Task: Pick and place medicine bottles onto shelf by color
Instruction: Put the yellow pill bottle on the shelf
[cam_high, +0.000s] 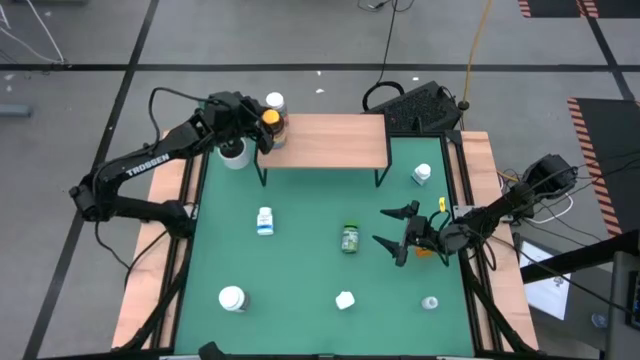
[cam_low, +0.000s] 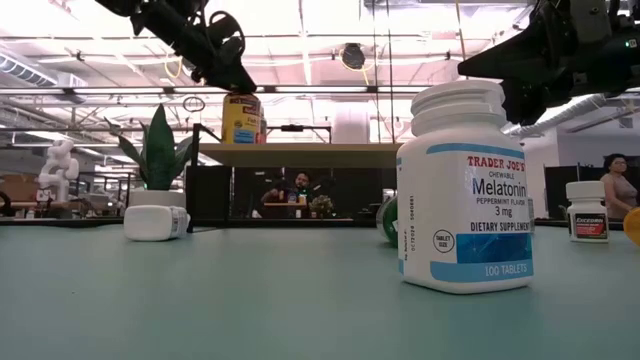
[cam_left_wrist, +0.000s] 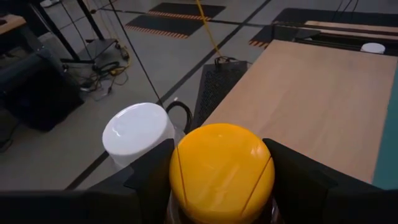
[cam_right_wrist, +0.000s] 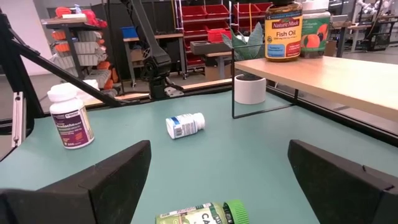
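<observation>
Right gripper (cam_high: 398, 233) well above counter (cam_high: 300, 260), jaws spread wide, empty; green-capped bottle (cam_high: 350, 238) lies on its side just beside. Farther back, left gripper (cam_high: 264, 130) at shelf (cam_high: 330, 140) left end, jaws closed on yellow-capped fish oil bottle (cam_high: 270, 121) standing on board beside white-capped bottle (cam_high: 275, 102).

The left gripper (cam_high: 262, 128) sits at the shelf's (cam_high: 330, 140) left end, its fingers on either side of one bottle (cam_left_wrist: 221, 168), a second bottle (cam_high: 274, 102) just behind. Before the right gripper (cam_high: 392, 232) lies a toppled bottle (cam_high: 350, 238).
</observation>
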